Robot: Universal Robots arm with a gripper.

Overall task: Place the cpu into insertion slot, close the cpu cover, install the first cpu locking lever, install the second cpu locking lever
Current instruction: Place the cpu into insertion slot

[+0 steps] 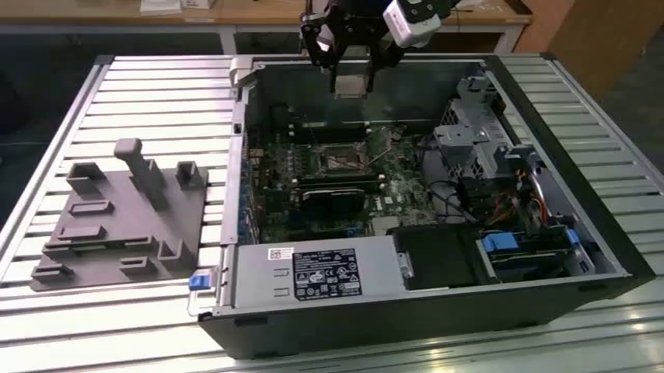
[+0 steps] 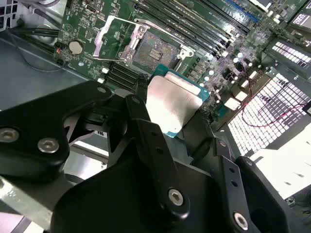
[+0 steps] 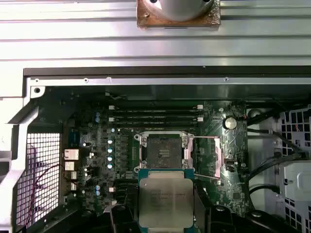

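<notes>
Gripper (image 1: 351,78): closed on the cpu (image 2: 172,103). Dark fingers (image 2: 145,119) clamp two opposite edges, and the pale metal face is turned to both wrist cameras. Green board edge shows round the metal lid. Faint print on the lid in the first wrist view, not legible.

Position: in the exterior view the gripper hangs over the far wall of the open case (image 1: 415,311), with the cpu clear of the motherboard.

Slot (image 3: 164,148): bare, dark centre, silvery rim. It sits well apart from the cpu, nearer the middle of the board. In the first wrist view it shows just past the cpu's green edge.

Cover (image 2: 103,33): swung open to one side of the slot, window frame lifted off it.

Nearby on the board:
- long black memory slots (image 3: 155,114) beside the socket
- a coin cell (image 3: 230,122) off to one corner

Writing: a black label (image 1: 326,273) with white print and marks on the metal box at the case's near side, and a small white sticker (image 1: 282,253) just beside it.

Outside the case, on the exterior view's left, a grey fixture (image 1: 114,225) rests on the slatted table (image 1: 155,85).
</notes>
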